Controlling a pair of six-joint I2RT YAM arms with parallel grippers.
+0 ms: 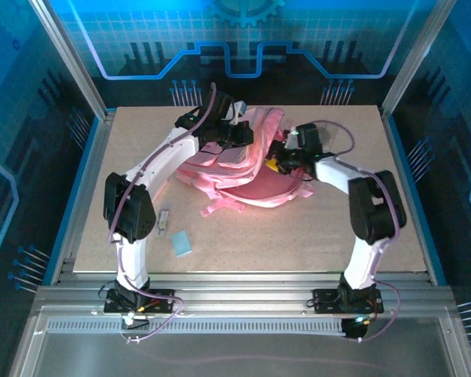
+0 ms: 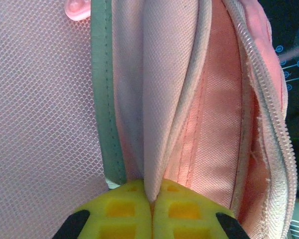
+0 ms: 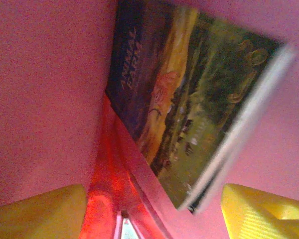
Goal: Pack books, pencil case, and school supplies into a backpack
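Book (image 3: 189,109) inside backpack (image 1: 251,169), right claw (image 3: 152,211) spread around it; left claw (image 2: 150,204) pinches backpack fabric. Watch your withdrawal: finger may drag book out.

The left end effector (image 2: 152,209) is pinched tight on a fold of the backpack (image 2: 159,89) – its two yellow fingertips meet with the pale pink fabric caught between them. A mesh panel (image 2: 40,124) lies left of the fold, edged by grey-green trim (image 2: 103,99); an open zip (image 2: 269,114) curves down the right side – a pink tab (image 2: 78,9) shows at the top.
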